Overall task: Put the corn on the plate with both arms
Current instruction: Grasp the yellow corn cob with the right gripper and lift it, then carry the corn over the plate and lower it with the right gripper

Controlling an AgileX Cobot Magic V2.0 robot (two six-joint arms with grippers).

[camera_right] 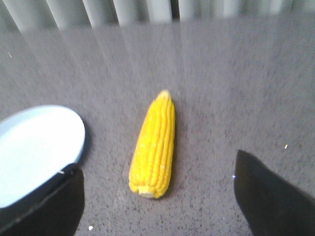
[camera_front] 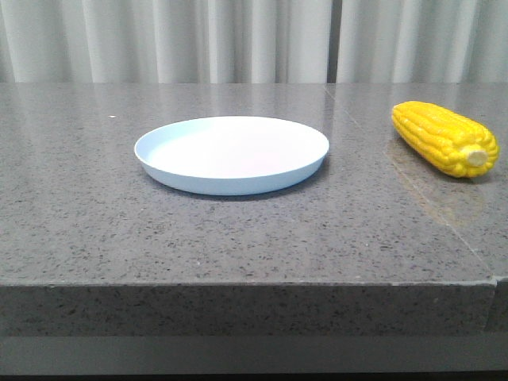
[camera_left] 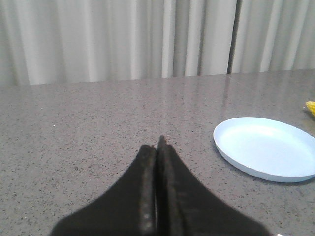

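Lying on tabletop [camera_front: 95,214] right of plate [camera_front: 231,154]: corn [camera_front: 444,137]; left claw [camera_left: 157,147] clenched empty, right claw [camera_right: 157,189] released.

Bare table [camera_front: 71,198] around corn [camera_front: 446,136], plate [camera_front: 231,155] apart

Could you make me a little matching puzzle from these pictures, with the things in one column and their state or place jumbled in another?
Things:
1. corn
2. plate
3. left gripper
4. right gripper

States or places:
A. fingers pressed together, holding nothing
B. empty, near the middle of the table
C. fingers spread wide, hanging over the corn
D. lying on the table to the right of the plate, apart from it

Pairs: 1-D, 2-B, 3-A, 4-C
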